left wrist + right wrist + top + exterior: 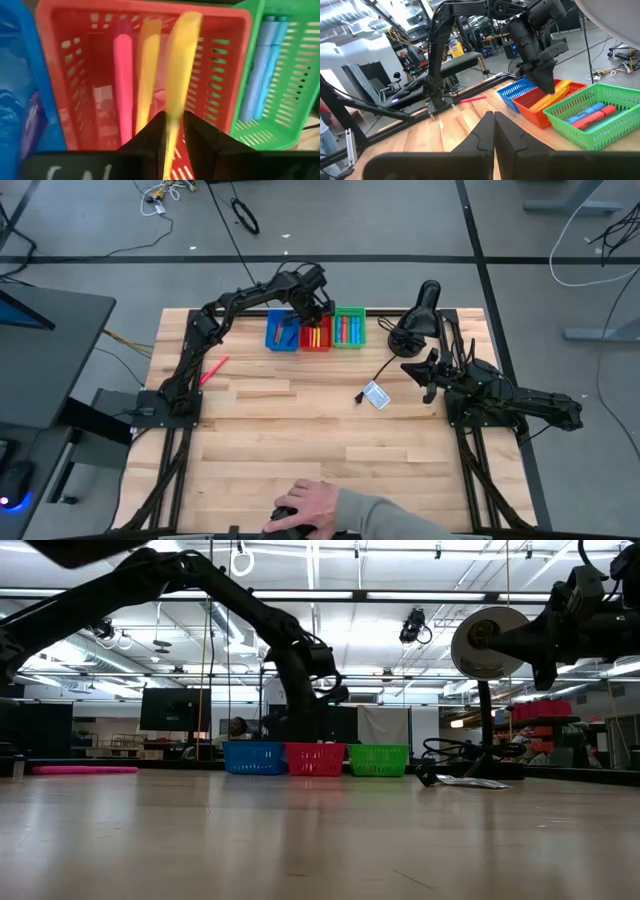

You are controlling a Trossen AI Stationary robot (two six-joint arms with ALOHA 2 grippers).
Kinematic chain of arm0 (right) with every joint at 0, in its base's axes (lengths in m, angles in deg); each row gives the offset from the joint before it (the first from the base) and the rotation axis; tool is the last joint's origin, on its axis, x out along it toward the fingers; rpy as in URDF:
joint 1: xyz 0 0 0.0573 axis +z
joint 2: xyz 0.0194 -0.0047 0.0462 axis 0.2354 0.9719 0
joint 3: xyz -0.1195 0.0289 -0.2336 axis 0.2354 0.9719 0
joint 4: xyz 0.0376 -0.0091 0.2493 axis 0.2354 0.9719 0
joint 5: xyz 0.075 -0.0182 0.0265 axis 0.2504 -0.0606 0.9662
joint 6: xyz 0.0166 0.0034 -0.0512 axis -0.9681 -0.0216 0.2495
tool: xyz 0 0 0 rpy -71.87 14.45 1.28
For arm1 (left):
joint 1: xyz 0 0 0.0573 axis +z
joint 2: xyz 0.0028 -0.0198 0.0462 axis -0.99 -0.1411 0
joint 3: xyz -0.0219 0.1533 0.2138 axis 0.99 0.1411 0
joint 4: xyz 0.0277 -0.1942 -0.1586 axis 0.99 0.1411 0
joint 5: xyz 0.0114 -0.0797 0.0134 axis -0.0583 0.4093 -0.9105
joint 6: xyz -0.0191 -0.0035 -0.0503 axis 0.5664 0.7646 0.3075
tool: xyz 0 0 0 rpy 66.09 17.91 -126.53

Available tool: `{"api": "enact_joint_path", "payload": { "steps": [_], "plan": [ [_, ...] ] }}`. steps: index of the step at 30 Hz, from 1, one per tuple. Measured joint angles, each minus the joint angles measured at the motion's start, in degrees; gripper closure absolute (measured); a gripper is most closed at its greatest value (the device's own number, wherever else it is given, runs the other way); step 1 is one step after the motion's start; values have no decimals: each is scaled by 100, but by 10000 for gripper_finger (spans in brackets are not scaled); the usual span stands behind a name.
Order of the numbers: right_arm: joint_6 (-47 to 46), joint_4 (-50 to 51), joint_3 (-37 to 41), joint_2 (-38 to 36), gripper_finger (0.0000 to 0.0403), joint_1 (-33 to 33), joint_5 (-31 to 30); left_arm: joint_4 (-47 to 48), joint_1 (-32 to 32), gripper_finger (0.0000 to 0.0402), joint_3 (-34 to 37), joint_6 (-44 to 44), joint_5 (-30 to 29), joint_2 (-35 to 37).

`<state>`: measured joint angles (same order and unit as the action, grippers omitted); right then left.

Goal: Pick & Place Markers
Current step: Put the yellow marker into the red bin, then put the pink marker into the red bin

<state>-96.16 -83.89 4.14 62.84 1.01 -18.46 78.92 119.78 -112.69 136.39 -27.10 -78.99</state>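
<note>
Between the left hand's (171,131) narrowly parted fingers, a yellow marker (179,75) hangs over the red bin (227,65)

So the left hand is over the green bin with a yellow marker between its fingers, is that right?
Not quite: the left hand is over the red bin, not the green one. The left wrist view shows this. The yellow marker is indeed between its fingers.
</note>
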Motion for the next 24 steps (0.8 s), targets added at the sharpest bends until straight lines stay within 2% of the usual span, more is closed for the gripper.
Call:
{"api": "enact_joint_path", "payload": {
  "steps": [7,11,16,24],
  "plan": [
    [0,0,0,0,392,0,0,59,-20,329,11,-6,-2,0],
    [0,0,0,0,392,2,0,-81,-51,312,7,-145,117,0],
    [0,0,0,0,392,1,0,-176,-87,263,7,-177,130,0],
    [0,0,0,0,392,1,0,-114,-129,151,7,-780,-148,339]
  ]
}}
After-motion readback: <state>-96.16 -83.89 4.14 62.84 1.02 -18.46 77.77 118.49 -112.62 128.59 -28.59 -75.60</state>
